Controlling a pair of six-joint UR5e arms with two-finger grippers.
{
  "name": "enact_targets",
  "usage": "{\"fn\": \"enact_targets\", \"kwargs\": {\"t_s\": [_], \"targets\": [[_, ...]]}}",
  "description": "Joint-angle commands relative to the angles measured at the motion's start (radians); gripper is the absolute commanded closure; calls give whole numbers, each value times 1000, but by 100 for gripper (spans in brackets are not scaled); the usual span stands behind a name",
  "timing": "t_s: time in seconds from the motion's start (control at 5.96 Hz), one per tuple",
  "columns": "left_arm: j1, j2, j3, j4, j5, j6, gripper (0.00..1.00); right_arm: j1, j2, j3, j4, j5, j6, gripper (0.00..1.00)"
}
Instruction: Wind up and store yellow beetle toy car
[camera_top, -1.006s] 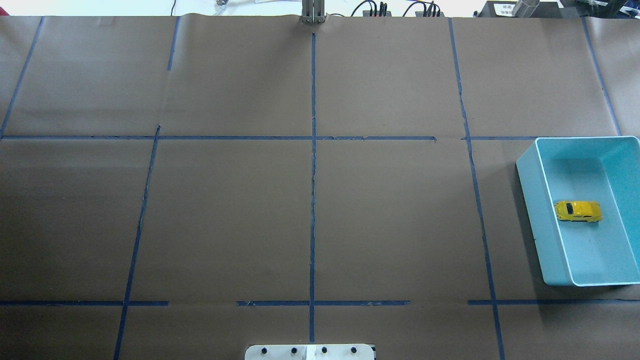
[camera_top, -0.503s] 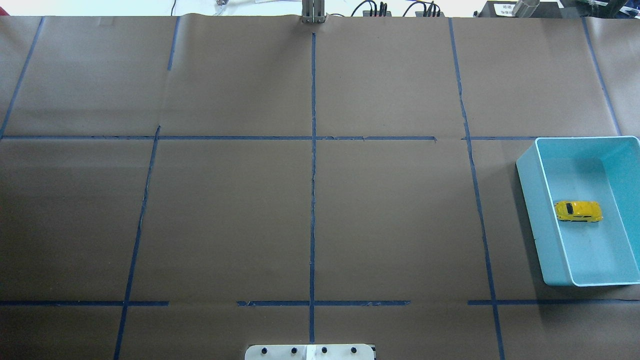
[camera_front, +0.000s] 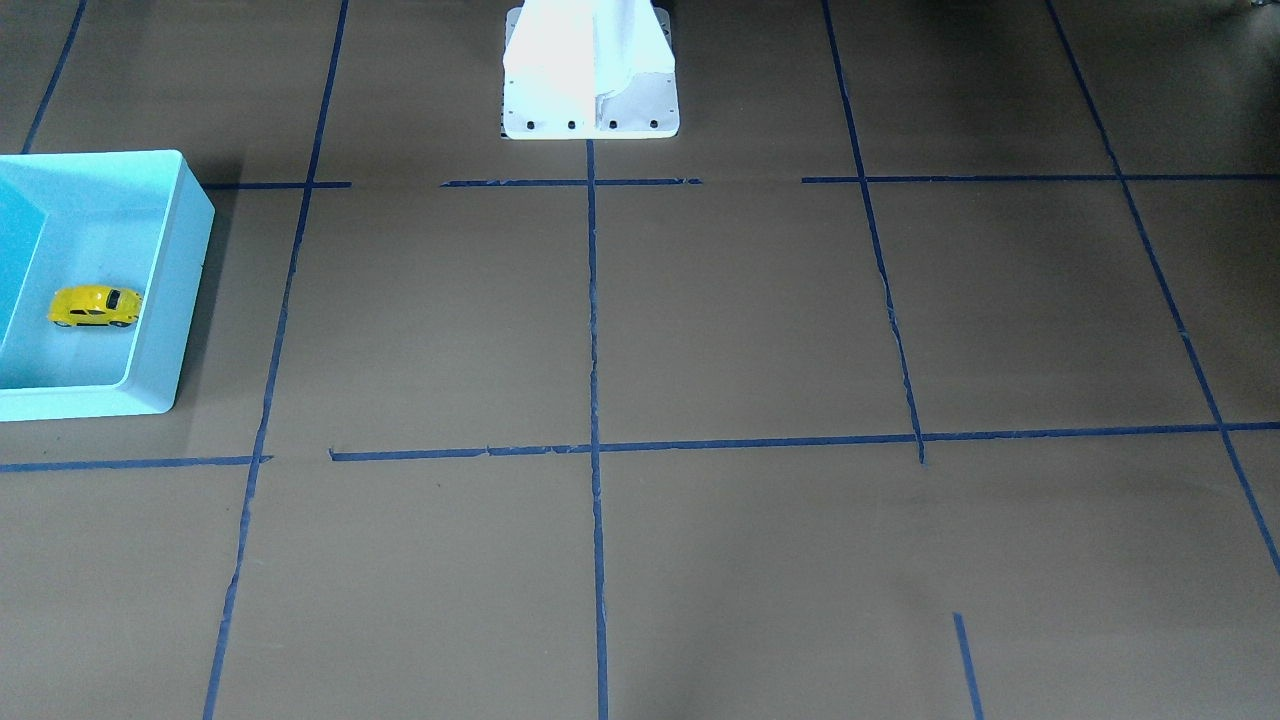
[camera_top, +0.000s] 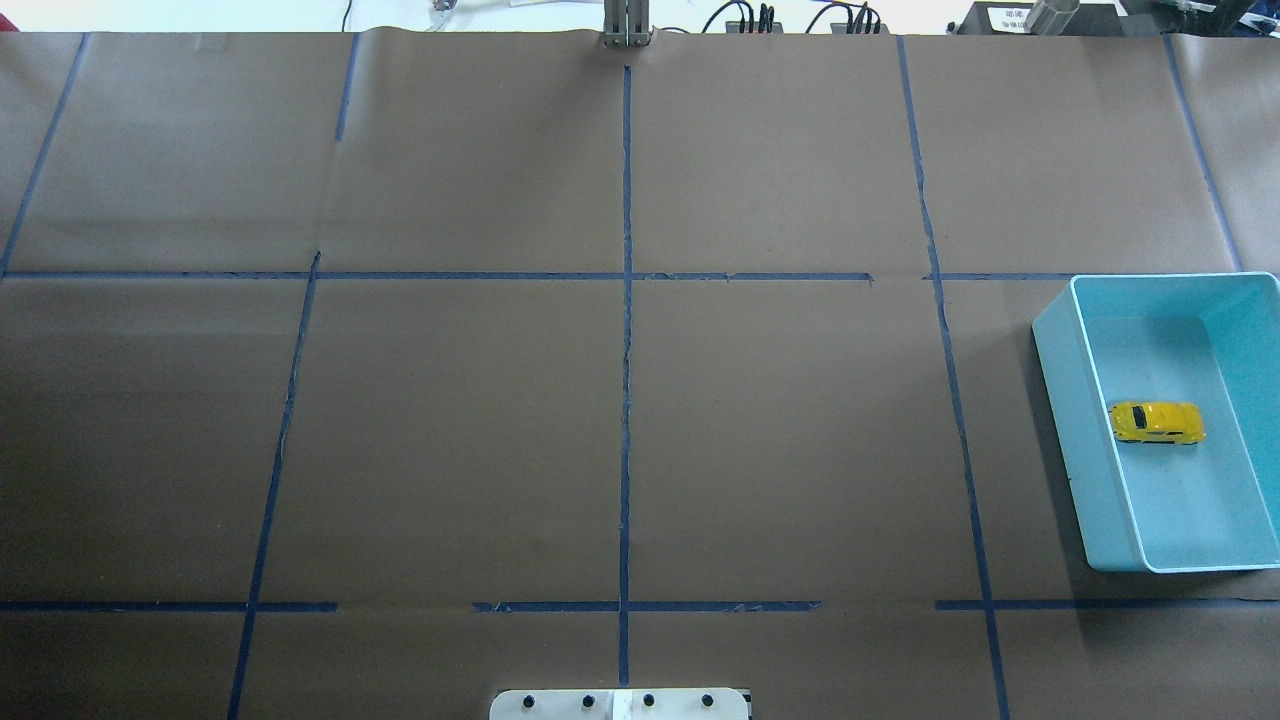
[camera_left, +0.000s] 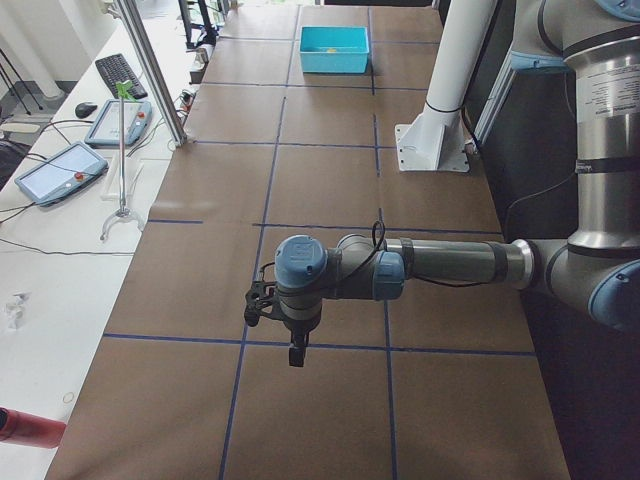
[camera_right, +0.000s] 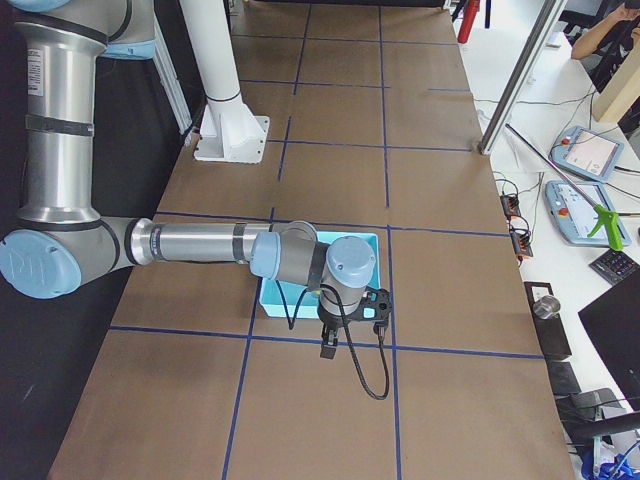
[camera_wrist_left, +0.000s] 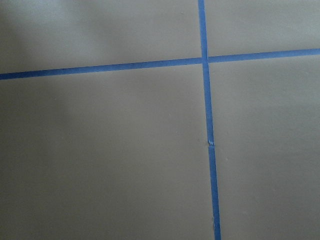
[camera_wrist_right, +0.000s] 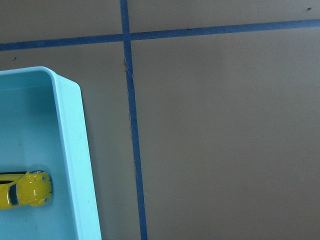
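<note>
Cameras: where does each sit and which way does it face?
Front: across the table, facing the robot's base, steeply down.
Overhead: behind the base, looking forward and down; only its edge shows.
Exterior left: table's left end; left arm near.
Exterior right: table's right end; right arm near, by bin.
Left wrist: down on taped table; no body.
Right wrist: down on bin corner, car; no body.
Shared: front and overhead both show bin and car.

Walls of the turquoise bin (camera_top: 1075, 420) ring the yellow beetle toy car (camera_top: 1157, 422), open only from above
</note>
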Motion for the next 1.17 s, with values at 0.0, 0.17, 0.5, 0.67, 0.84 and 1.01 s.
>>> {"fn": "enact_targets", "kwargs": {"t_s": [0.0, 0.17, 0.5, 0.67, 0.84, 1.01], "targets": [[0, 0, -2, 0, 0, 0, 0, 0, 1, 0, 1, 0, -2, 0], [0, 0, -11, 0, 0, 2, 0, 0, -1, -4, 1, -1, -3, 0], [0, -8, -14, 1, -3, 0, 0, 0, 1, -1, 1, -1, -2, 0], [0, -2, -13, 1, -3, 0, 0, 0, 2, 0, 1, -1, -2, 0], [0, 0, -11, 1, -3, 2, 0, 0, 2, 0, 1, -1, -2, 0], [-2, 1, -10, 1, -5, 2, 0, 0, 2, -1, 3, -1, -2, 0]]}}
